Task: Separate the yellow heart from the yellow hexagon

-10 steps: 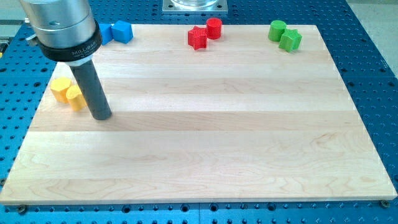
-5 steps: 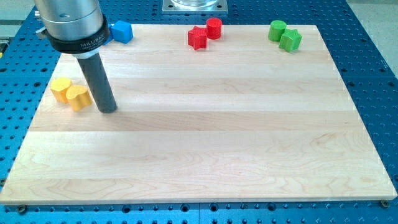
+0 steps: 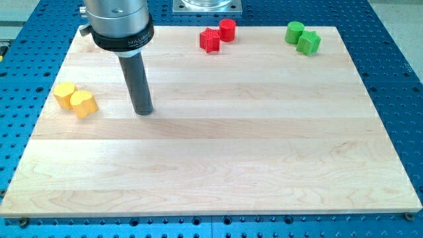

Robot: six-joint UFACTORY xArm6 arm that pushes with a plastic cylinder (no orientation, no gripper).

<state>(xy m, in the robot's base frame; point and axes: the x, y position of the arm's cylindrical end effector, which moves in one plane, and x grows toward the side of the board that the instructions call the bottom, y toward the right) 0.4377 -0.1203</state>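
Two yellow blocks touch each other at the view's left edge of the wooden board (image 3: pixel 218 172). The left one looks like the yellow hexagon (image 3: pixel 64 94). The right one looks like the yellow heart (image 3: pixel 84 104). My tip (image 3: pixel 143 112) rests on the board to the right of the heart, about a block's width or two away and touching neither block.
A red star (image 3: pixel 209 41) and a red cylinder (image 3: pixel 227 30) sit together at the view's top middle. A green cylinder (image 3: pixel 295 32) and another green block (image 3: pixel 308 43) sit at the top right. The arm's body hides the area just right of the top left corner.
My tip has slid to the view's right, away from the yellow pair. The arm now covers the blue blocks at the top left. The yellow blocks have not moved.
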